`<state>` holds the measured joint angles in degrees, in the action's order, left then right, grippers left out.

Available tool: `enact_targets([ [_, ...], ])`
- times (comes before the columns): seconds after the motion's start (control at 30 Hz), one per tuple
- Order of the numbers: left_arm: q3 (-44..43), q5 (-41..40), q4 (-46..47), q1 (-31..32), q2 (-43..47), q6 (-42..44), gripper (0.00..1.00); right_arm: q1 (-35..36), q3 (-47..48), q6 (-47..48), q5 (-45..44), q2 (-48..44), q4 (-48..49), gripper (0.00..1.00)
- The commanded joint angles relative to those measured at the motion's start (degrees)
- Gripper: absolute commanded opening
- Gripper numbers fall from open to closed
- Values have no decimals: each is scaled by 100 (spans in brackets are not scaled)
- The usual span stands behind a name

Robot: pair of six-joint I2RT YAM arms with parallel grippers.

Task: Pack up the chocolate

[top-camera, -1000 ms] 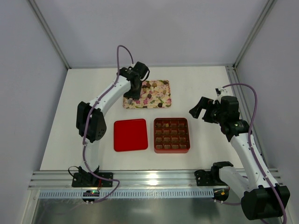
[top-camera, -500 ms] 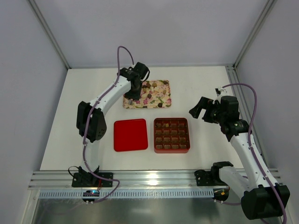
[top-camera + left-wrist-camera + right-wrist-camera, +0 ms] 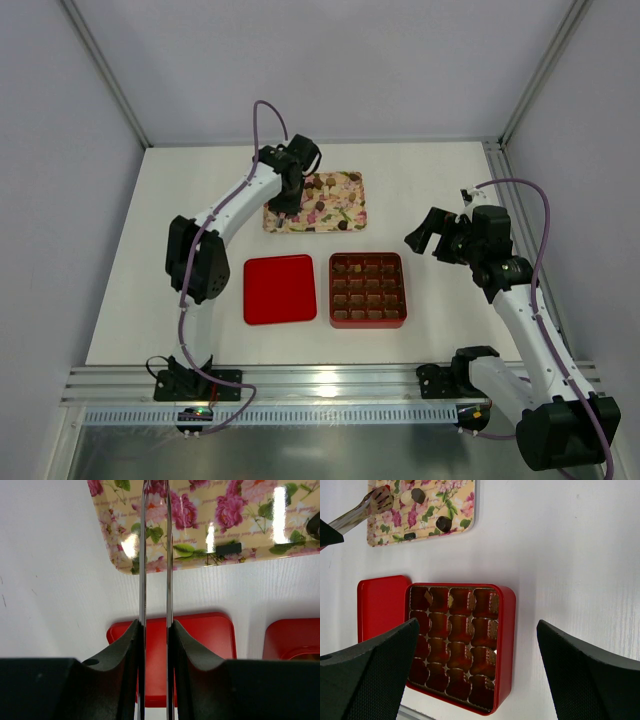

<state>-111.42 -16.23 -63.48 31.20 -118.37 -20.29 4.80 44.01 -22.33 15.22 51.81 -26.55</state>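
Note:
Several small dark and pale chocolates lie on the flowered tray; two dark ones and a pale one show in the right wrist view. My left gripper is shut on metal tongs, whose tips reach over the tray's left part. I cannot tell whether the tips hold anything. The red box with its brown gridded insert lies open below the tray. My right gripper is open and empty, hovering right of the box.
The red lid lies flat left of the box and shows in the left wrist view. Grey walls close in the white table on three sides. A metal rail runs along the near edge.
The left arm has shifted very slightly over the tray's left edge, still shut on the tongs. The right arm has not moved.

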Motion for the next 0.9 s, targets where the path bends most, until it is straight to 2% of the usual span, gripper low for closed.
enact_targets([
  [0.0, -266, 50, -41, -35, 279, 105, 19, -5, 11, 79, 60, 13, 194, 100],
  [0.57, 111, 331, -217, 158, 1376, 78, 14, -5, -6, 44, 42, 31, 238, 100],
  [0.87, 585, 278, -270, 992, 2001, -27, 14, 4, 38, 27, -19, 48, 220, 100],
])
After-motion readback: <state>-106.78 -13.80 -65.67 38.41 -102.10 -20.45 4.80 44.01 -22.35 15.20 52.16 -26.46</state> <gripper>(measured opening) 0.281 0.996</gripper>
